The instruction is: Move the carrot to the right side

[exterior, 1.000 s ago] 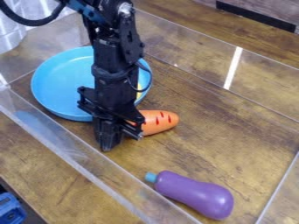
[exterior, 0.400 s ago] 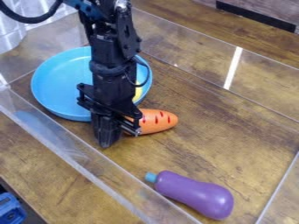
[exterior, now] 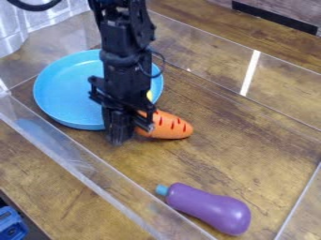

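The small orange carrot (exterior: 171,125) lies just right of the blue plate (exterior: 60,89), its tip pointing right and its light green top toward the arm. My gripper (exterior: 122,132) points straight down at the carrot's left end, at the plate's near-right rim. Its black fingers are shut on the leafy top, which they mostly hide. The carrot's body sticks out to the right of the fingers, close above the wooden table.
A purple eggplant (exterior: 207,208) lies at the front right. A bit of yellow lemon (exterior: 153,92) shows on the plate behind the arm. Clear plastic walls (exterior: 75,178) enclose the wooden work area on all sides.
The arm has risen a little and shifted slightly right. The carrot's left end has come up with the fingers.
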Robot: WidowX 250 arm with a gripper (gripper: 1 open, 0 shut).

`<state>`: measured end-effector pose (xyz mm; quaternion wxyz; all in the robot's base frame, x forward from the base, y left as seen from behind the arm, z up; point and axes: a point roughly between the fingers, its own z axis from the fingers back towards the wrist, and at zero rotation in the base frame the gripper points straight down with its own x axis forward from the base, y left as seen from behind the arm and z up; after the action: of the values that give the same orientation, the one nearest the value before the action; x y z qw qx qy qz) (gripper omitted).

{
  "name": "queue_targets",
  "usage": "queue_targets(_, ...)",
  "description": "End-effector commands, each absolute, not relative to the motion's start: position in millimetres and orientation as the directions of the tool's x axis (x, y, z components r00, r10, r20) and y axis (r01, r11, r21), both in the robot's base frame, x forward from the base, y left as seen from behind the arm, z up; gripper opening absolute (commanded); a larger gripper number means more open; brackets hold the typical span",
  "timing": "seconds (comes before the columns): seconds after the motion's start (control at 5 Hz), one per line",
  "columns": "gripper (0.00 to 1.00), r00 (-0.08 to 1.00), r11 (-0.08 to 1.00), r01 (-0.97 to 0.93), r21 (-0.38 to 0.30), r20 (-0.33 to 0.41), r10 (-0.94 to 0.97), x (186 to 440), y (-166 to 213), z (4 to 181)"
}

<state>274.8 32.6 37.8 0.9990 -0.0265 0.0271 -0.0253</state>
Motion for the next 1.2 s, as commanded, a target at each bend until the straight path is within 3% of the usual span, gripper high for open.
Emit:
queue_targets(0.0,0.0,0.999,0.999,0.009,-0.044,0.039,-0.007,291.1,43.9,65.5)
queue_targets(0.2,0.0,0.997,0.997,0.067,-0.027,0.046,-0.065,301.0,39.0,70.8)
queue_targets(0.4,0.0,0.982,0.984,0.178,0.02,0.061,-0.179,304.3,29.4,93.9)
queue_targets(0.6,1.0,0.955,0.958,0.285,0.042,0.067,-0.288,310.1,13.9,98.4)
queue_targets(1.0,1.0,0.902,0.904,0.424,0.054,0.07,-0.427,302.0,-26.6,74.7)
